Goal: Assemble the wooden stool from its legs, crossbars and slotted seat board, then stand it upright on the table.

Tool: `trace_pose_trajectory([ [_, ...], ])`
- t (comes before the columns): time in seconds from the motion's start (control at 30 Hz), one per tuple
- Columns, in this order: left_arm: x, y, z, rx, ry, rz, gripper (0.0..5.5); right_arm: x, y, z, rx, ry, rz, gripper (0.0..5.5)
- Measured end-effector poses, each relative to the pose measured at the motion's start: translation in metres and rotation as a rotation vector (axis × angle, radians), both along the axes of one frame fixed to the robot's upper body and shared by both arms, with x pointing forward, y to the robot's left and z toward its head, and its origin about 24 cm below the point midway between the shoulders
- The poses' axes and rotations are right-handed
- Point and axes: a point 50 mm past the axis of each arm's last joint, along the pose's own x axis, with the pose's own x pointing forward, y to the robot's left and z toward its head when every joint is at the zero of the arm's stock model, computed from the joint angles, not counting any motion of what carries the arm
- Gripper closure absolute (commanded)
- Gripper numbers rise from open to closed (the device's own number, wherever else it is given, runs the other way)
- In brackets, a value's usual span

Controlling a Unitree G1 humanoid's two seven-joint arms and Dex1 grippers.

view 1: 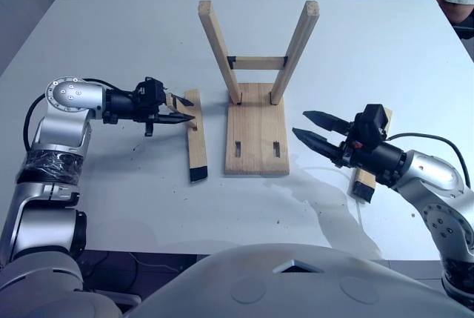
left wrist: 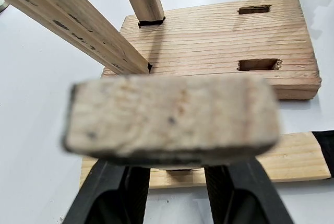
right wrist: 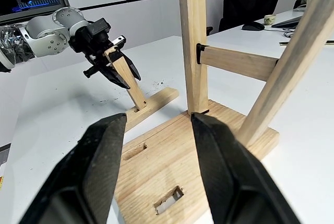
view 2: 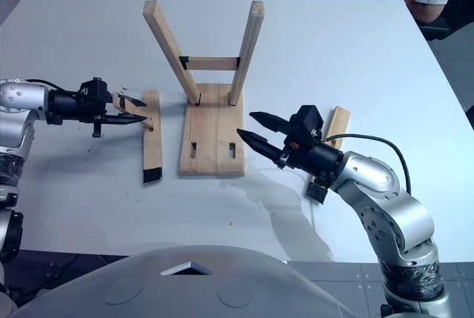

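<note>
A pale, grain-lined rectangular wooden seat board (view 1: 255, 140) lies flat near the middle of the white tabletop (view 1: 111, 51), well apart from every edge. 2 square-section wooden legs (view 1: 220, 51) (view 1: 295, 51) stand in its 2 far slots, leaning slightly outward, and a short wooden crossbar (view 1: 259, 62) with dark-marked ends joins them. The 2 near rectangular slots (view 1: 239, 147) are open.

Just beside the board's left edge, with a narrow strip of tabletop between, a loose wooden leg with a black tip (view 1: 196, 147) lies flat and parallel to the board. The left arm reaches in slanting downward from the left. Its black left gripper (view 1: 180, 109) pinches a short, rough-ended wooden crossbar piece (left wrist: 172, 114), which is tilted with its lower end at the slot of the lying leg.

On the right, a second loose wooden leg (view 2: 338, 121) lies flat, partly under the right forearm. The right gripper (view 2: 245, 124) hovers low near the board's right edge with its 2 black fingers spread, touching nothing and pointing toward the standing legs.
</note>
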Motion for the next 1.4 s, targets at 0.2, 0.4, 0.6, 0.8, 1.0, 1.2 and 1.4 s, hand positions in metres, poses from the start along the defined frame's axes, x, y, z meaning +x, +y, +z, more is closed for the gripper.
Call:
trace_pose_trajectory([
  [0.2, -0.008, 0.001, -0.005, 0.073, 0.041, -0.059, 4.19, 0.0, 0.001, -0.001, -0.001, -0.004, -0.001, 3.23],
  [0.4, -0.012, 0.002, -0.003, 0.078, 0.13, -0.046, 4.19, 0.0, 0.001, -0.002, -0.01, -0.004, -0.006, 3.23],
  [0.6, -0.007, -0.008, -0.011, -0.006, 0.187, 0.014, 4.19, -0.001, 0.003, -0.004, -0.012, 0.002, 0.002, 3.23],
  [0.8, -0.011, -0.008, -0.02, -0.072, 0.193, 0.051, 4.19, -0.002, 0.004, -0.006, -0.018, 0.008, 0.009, 3.23],
  [1.0, -0.015, -0.004, -0.024, -0.115, 0.182, 0.083, 4.19, -0.001, 0.004, -0.007, -0.022, 0.009, 0.004, 3.23],
  [1.2, -0.018, -0.008, -0.031, -0.158, 0.165, 0.108, 4.19, -0.001, 0.004, -0.008, -0.026, 0.007, 0.001, 3.23],
  [1.4, -0.021, -0.01, -0.034, -0.159, 0.152, 0.136, 3.72, 0.0, 0.004, -0.008, -0.027, 0.007, 0.003, 3.23],
])
